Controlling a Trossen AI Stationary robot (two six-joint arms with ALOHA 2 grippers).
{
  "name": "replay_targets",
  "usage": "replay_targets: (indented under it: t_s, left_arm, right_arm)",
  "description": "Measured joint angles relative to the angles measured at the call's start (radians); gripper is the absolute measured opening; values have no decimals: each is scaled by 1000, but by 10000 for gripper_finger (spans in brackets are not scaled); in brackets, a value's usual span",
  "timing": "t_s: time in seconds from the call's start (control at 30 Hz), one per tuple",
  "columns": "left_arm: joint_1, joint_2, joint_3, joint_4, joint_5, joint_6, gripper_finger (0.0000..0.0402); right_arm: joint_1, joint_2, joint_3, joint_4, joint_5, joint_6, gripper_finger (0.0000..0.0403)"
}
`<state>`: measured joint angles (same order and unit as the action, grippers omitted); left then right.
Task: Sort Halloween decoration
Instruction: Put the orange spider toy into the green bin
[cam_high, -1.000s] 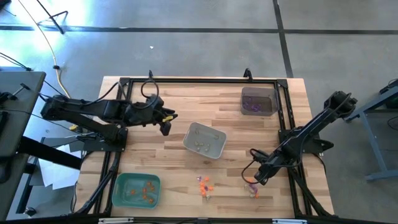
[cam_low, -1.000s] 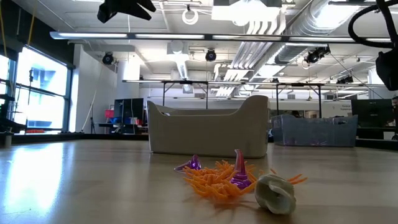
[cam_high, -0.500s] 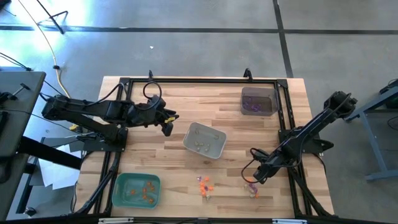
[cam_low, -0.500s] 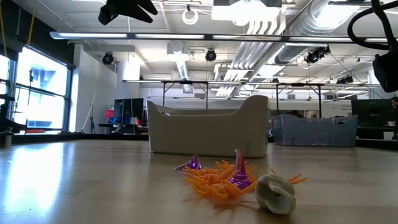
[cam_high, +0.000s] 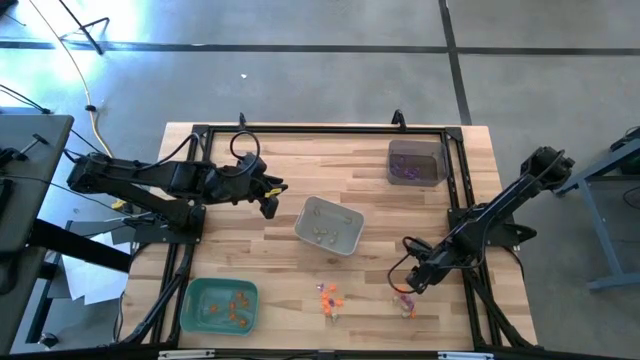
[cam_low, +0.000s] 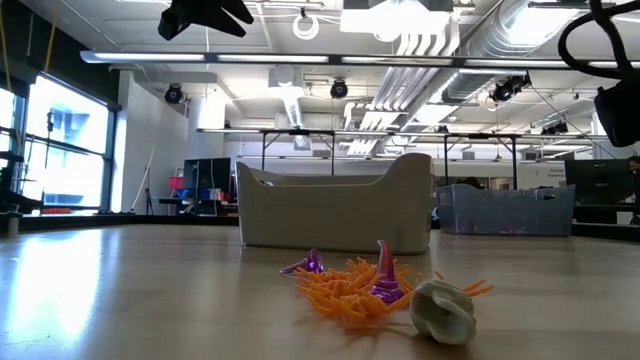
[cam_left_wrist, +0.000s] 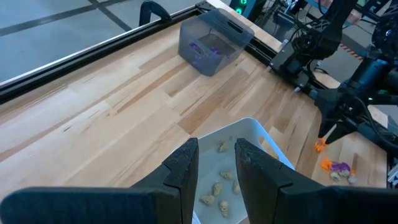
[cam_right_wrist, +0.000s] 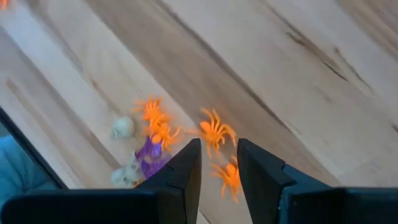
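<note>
Right gripper (cam_high: 411, 286) low over orange spiders (cam_right_wrist: 214, 132), fingers parted, empty; left gripper (cam_high: 268, 203) parted beside white tray (cam_high: 329, 225).

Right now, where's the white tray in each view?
High: white tray, table centre.
Low: middle, behind the orange spiders.
Left wrist: just past the left end effector, holding pale trinkets.
Right wrist: not in view.
Shared landmark: purple-filled grey bin.
</note>
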<state>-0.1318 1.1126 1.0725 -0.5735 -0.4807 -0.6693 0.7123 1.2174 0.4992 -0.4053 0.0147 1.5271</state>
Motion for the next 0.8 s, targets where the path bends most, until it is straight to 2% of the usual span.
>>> replay_targets:
  t_s: [0.2, 0.43, 0.57, 0.67, 0.8]
  left_arm:
    - [0, 0, 0, 0, 0, 0, 94]
    - [0, 0, 0, 0, 0, 0, 94]
    - [0, 0, 0, -2, 0, 0, 94]
    - [0, 0, 0, -4, 0, 0, 94]
    - [0, 0, 0, -5, 0, 8, 94]
  right_arm:
    - [-44, 55, 1, 24, -35, 15, 99]
    - [-78, 167, 7, 94, -100, -44, 99]
    - [-80, 177, 7, 101, -105, -51, 96]
    - [-80, 179, 9, 99, -108, -51, 77]
    - [-80, 181, 8, 105, -118, -49, 26]
